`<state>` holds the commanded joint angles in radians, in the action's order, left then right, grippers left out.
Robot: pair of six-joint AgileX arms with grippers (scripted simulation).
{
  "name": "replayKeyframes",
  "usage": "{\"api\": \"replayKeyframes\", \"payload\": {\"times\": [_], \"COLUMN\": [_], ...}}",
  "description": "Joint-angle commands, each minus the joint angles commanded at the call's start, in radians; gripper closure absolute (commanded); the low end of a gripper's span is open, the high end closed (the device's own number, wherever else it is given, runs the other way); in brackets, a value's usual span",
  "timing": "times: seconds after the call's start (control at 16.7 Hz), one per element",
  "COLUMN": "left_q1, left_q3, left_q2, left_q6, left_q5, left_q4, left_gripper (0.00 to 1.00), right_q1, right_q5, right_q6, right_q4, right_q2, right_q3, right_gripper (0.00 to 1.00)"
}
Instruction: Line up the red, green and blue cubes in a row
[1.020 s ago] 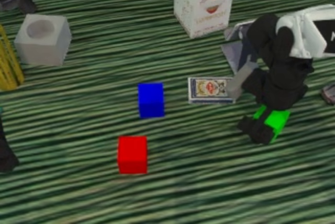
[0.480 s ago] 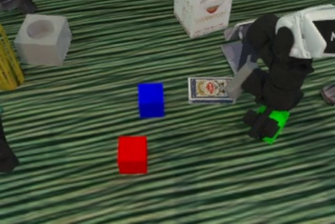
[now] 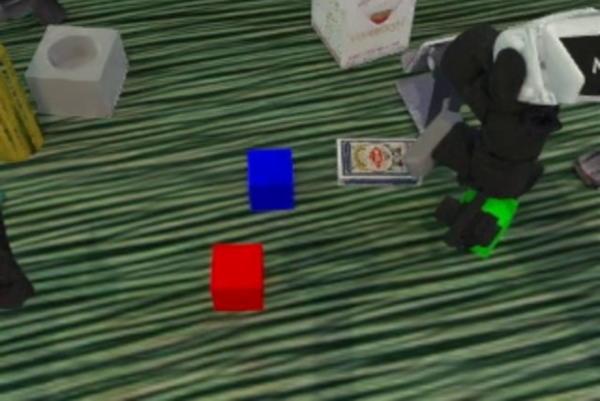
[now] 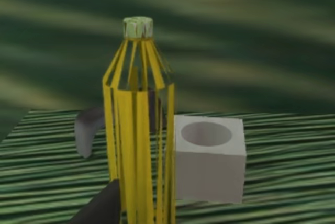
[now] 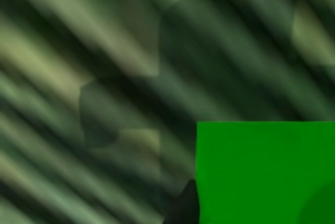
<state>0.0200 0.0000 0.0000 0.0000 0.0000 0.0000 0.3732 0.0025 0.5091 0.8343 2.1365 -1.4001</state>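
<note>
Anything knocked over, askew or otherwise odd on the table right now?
Nothing stands out. The white carton, yellow bottle and grey block stand upright. The card deck lies flat. The red cube and blue cube sit square; the right gripper is at the green cube.

The table (image 3: 141, 345) wears a cover of wavy dark and pale green stripes that fills nearly the whole top view. Along its far edge a blurred band of deeper olive green runs behind it. In the left wrist view, this backdrop (image 4: 251, 35) rises as soft green and yellowish streaks beyond the table's edge.
</note>
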Motion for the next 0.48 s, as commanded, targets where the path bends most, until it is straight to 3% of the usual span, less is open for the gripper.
{"api": "replayKeyframes", "payload": {"times": [0.24,0.48], "left_q1": [0.000,0.000], "left_q3": [0.000,0.000], "left_q2": [0.000,0.000], "left_q6": [0.000,0.000], "left_q5": [0.000,0.000], "left_q4": [0.000,0.000], "left_gripper": [0.00,0.00], "right_q1": [0.002,0.005], "right_q5": [0.000,0.000], "right_q6": [0.002,0.002], "right_q4": [0.019,0.165], "right_q2": [-0.009,-0.060], "right_q3": [-0.015,-0.097], "right_gripper": [1.00,1.00]}}
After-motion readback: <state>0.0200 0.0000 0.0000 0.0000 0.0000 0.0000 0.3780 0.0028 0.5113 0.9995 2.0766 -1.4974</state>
